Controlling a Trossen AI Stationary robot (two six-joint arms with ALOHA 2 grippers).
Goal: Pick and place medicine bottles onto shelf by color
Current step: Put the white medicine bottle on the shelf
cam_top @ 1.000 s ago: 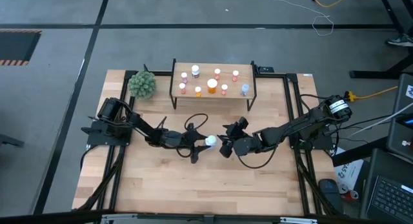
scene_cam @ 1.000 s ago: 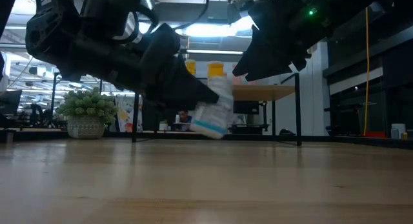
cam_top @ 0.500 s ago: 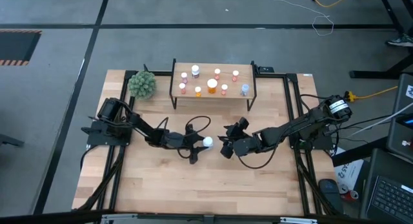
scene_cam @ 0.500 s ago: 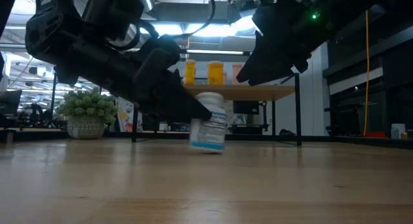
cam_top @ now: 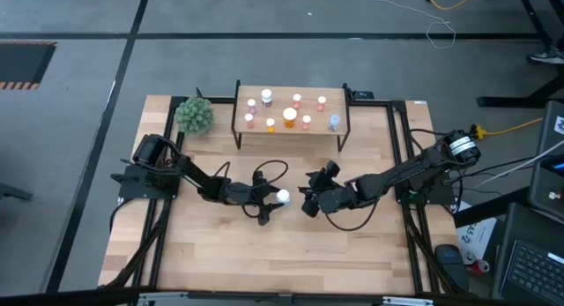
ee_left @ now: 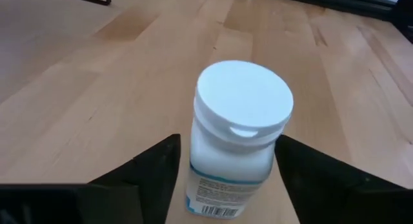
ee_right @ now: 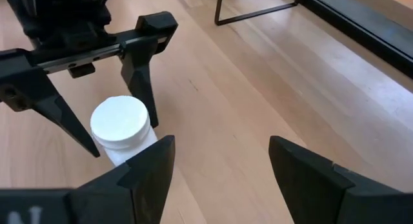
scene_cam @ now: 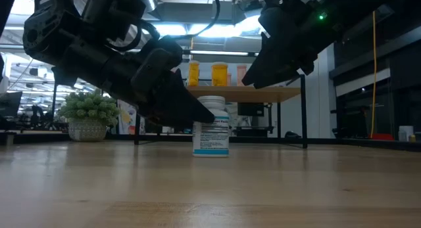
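A white medicine bottle with a white cap and a blue-edged label stands upright on the wooden table, near its middle. My left gripper is opening around it, one finger on either side. My right gripper is open and empty. It hovers above the table just right of the bottle and shows in the low view. The shelf stands at the far edge and carries several orange, white and pale bottles. My left gripper is letting go of the bottle's body between its two fingers. The fingers slant down from the table's left side. The bottle stands upright with its base on the table.
A green spiky plant ball in a pot sits left of the shelf. Black frame rails run along the table's left and right sides. Bare wood lies toward the near edge.
My left gripper has lowered the white bottle and tipped it upright. A second ago the bottle hung tilted, clear of the table. Now it stands on its base. My right gripper has stayed beside it, open.
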